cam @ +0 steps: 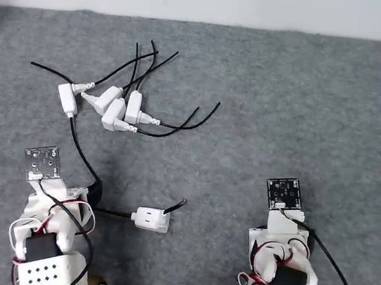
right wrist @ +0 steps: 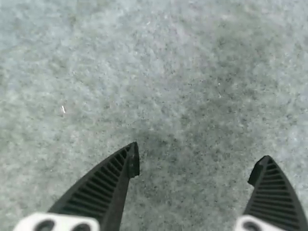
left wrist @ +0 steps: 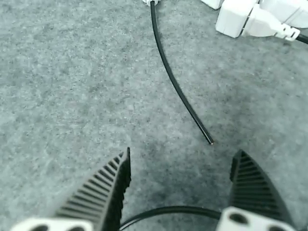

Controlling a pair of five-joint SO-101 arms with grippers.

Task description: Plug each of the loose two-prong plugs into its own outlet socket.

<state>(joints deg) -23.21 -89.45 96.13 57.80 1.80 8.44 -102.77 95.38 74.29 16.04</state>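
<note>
Left gripper (left wrist: 183, 155) and right gripper (right wrist: 199, 154) sit low, jaws apart. Tangled cords (cam: 124, 69) upper left may snag plugs (cam: 133, 107).

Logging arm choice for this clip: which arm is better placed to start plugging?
Left. The white connector and plug cluster lie on its side; the right gripper hangs over bare carpet.

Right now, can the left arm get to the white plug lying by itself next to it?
Probably yes. The white plug lies alone on the carpet close beside the left arm, with just a thin black cable between them, and the left gripper is open.
</note>
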